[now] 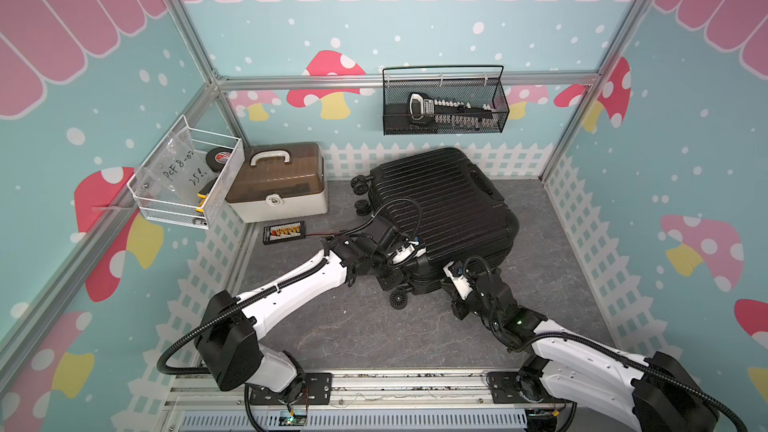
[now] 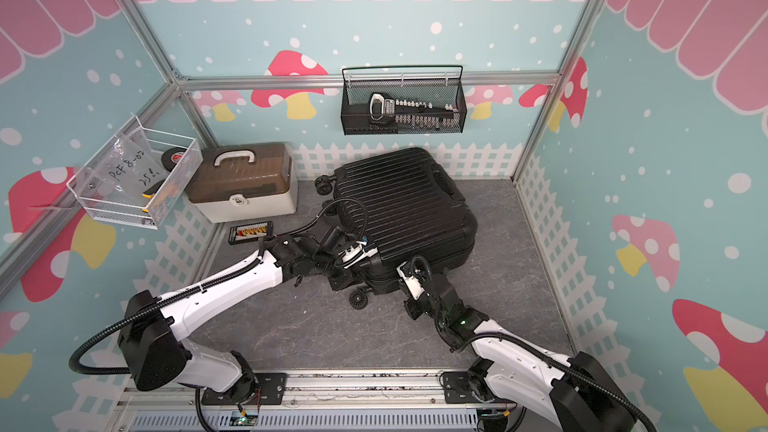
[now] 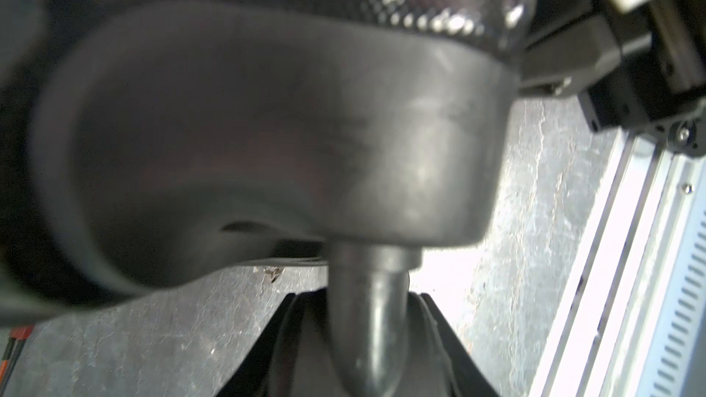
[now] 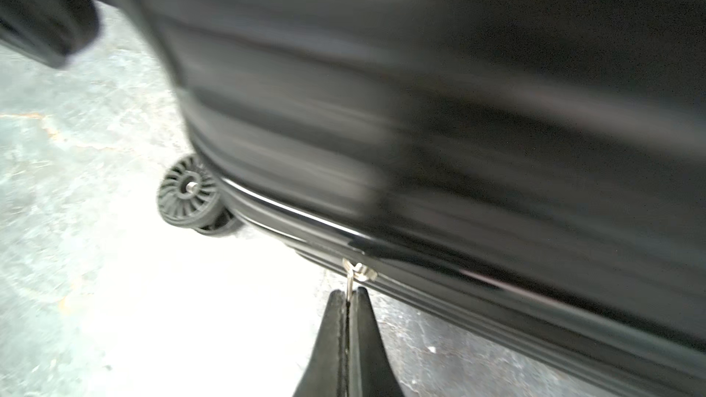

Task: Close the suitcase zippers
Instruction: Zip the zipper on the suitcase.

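Observation:
The black ribbed suitcase (image 1: 440, 201) (image 2: 399, 201) lies flat on the grey floor with its shells together. My left gripper (image 3: 368, 299) is at its near-left corner. There the fingers (image 3: 431, 322) press from both sides on the stem of a caster (image 3: 366, 280) under the wheel housing (image 3: 267, 139). My right gripper (image 4: 348, 294) is at the near edge, shut on the small silver zipper pull (image 4: 359, 271). The pull hangs from the zipper track along the seam. A caster wheel (image 1: 398, 298) (image 4: 189, 189) rests on the floor between the two grippers.
A white box with a brown lid (image 1: 278, 189) stands left of the case, with a small black connector board (image 1: 284, 232) in front of it. A white wire basket (image 1: 187, 176) hangs on the left wall and a black mesh basket (image 1: 444, 101) on the back wall.

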Tool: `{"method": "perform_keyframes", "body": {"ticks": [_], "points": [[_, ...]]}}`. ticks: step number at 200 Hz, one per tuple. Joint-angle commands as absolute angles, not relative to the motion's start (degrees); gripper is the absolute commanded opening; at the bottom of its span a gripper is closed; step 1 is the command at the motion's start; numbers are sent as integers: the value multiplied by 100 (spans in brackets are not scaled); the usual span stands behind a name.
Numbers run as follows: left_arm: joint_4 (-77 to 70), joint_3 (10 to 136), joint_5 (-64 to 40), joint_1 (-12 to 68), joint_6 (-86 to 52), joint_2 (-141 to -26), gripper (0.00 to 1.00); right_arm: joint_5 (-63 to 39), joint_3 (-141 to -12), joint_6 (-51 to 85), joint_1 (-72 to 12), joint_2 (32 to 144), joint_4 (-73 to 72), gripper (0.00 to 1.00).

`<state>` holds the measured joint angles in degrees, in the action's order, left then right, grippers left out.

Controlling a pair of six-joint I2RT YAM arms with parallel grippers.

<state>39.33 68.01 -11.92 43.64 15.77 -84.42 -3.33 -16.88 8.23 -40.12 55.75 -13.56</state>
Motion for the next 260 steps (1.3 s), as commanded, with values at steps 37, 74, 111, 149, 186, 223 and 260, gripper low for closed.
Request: {"method": "perform_keyframes", "body": {"ticks": [37,74,111,149,186,223,260], "points": [[1484,6584,-799,4764,61,-8350,34,-1326,-1740,573,-4239,5563,-2335,0],[1188,6676,-834,5094,-120,-8739,33,-1285,-1758,619,-4527,5684,-2742,0],[862,6748,-996,5210,-358,-8915,31,-1187,-1790,654,-4707,5782,-2831,0],[632,6763,-1970,5247,-483,-9025,31,-419,-1616,785,-4737,5625,-2735,0],[731,6759,-2491,5247,-458,-8966,40,269,-1431,902,-4737,5265,-2221,0],[1509,6877,-1784,5239,123,-8633,72,878,-1345,1045,-4737,4981,-1801,0],[1839,7051,-1683,4768,184,-8355,78,1121,-1336,1134,-4737,4972,-1764,0]]}}
